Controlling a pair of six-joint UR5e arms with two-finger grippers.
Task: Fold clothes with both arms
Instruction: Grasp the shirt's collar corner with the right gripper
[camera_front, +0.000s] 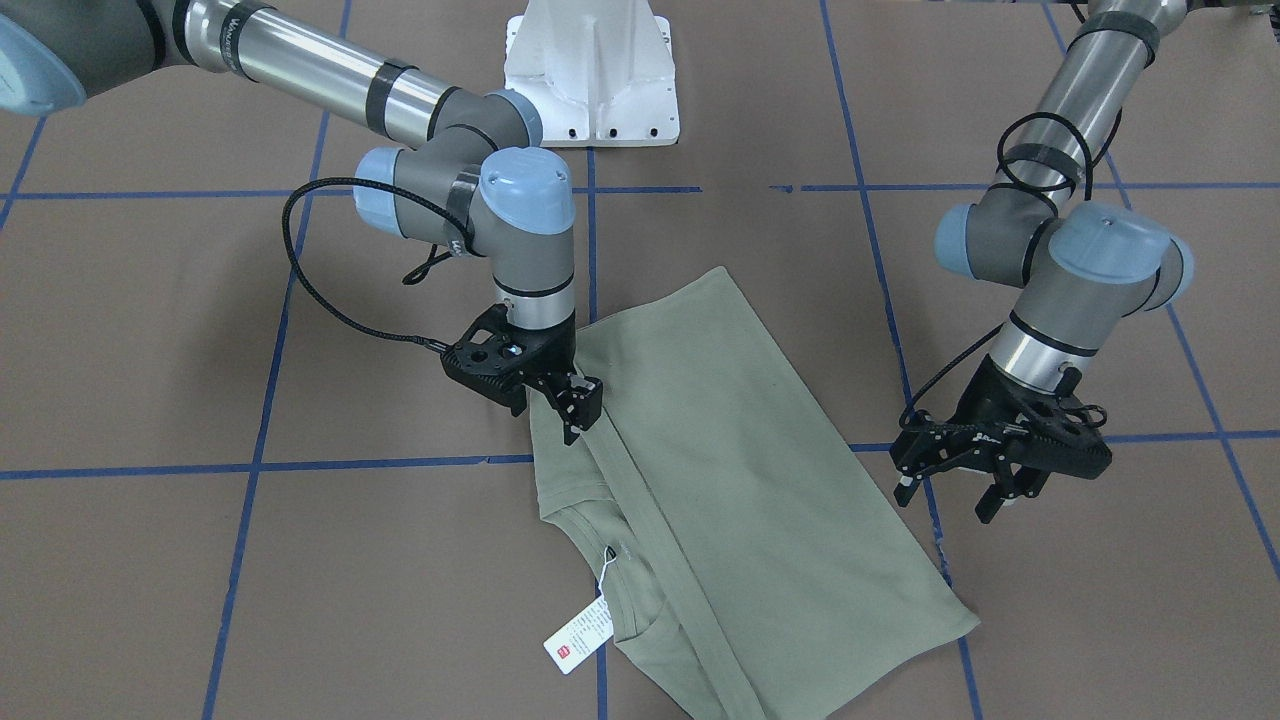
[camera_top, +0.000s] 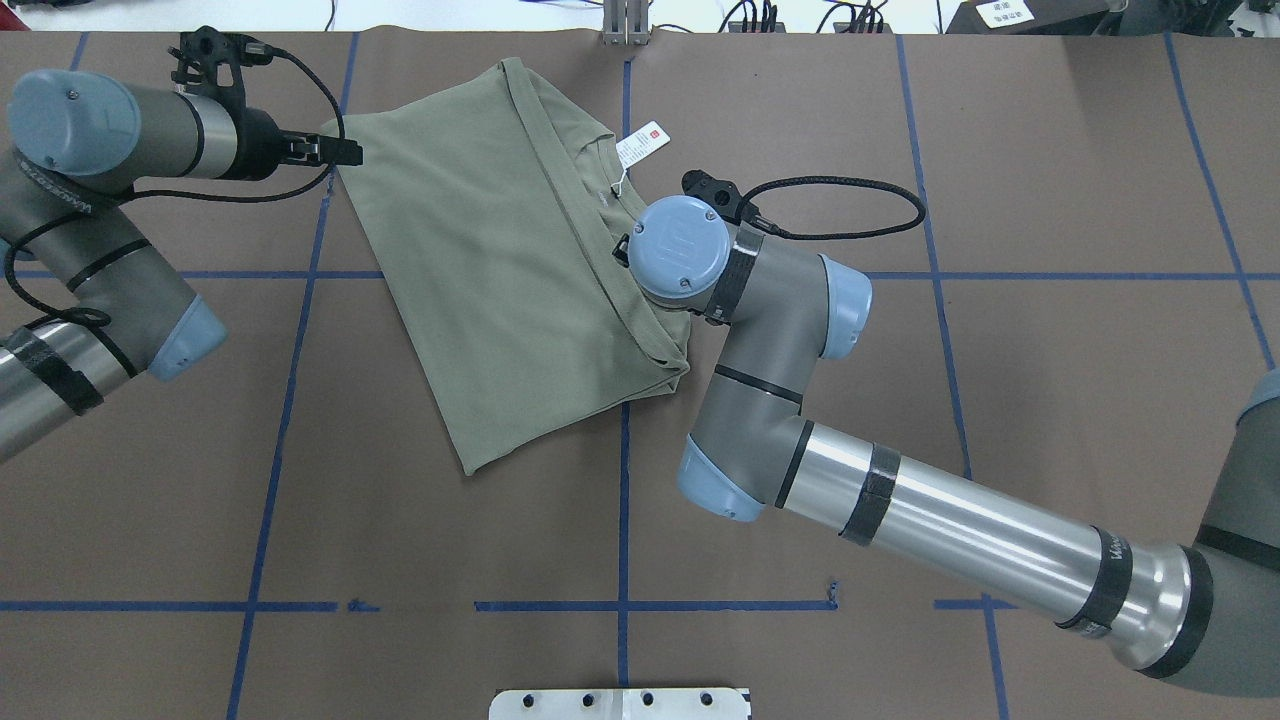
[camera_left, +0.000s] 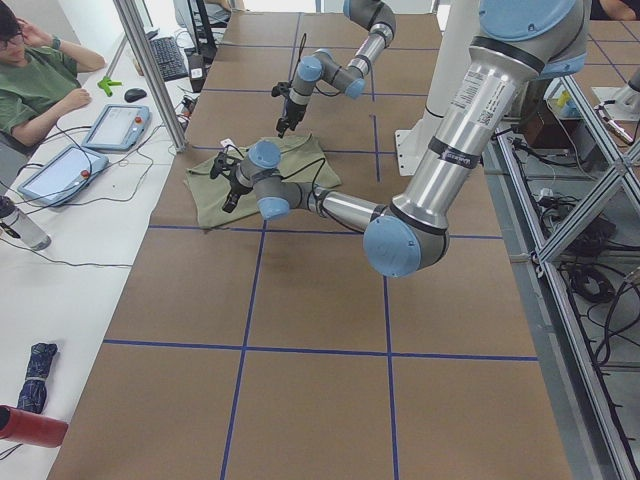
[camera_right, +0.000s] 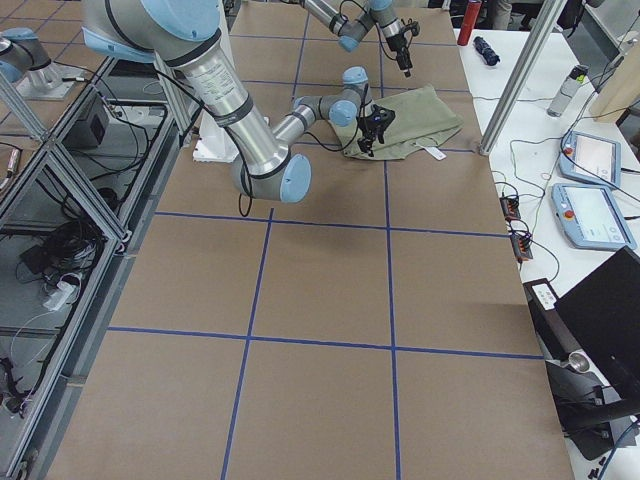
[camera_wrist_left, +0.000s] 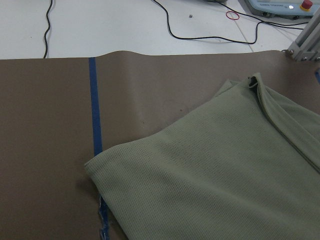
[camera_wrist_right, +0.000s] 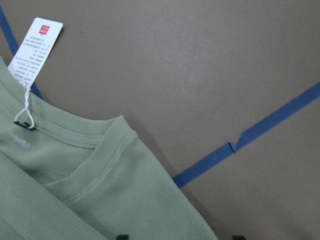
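The sage-green shirt (camera_front: 740, 480) lies folded and flat on the brown table, with its ribbed collar (camera_wrist_right: 65, 135) and white hang tag (camera_front: 580, 635) at one edge. It also shows in the overhead view (camera_top: 500, 260). My right gripper (camera_front: 555, 410) is low over the shirt's folded edge near the collar. Its fingertips show apart at the bottom of the right wrist view, so it is open. My left gripper (camera_front: 950, 500) is open and empty, just off the shirt's opposite edge and above the table. The left wrist view shows the shirt corner (camera_wrist_left: 225, 185).
Blue tape lines (camera_top: 625, 480) grid the brown table cover. The white base pedestal (camera_front: 590, 70) stands at the robot side. An operator (camera_left: 40, 80) sits at a side desk with tablets (camera_right: 590, 160) and cables beyond the table edge.
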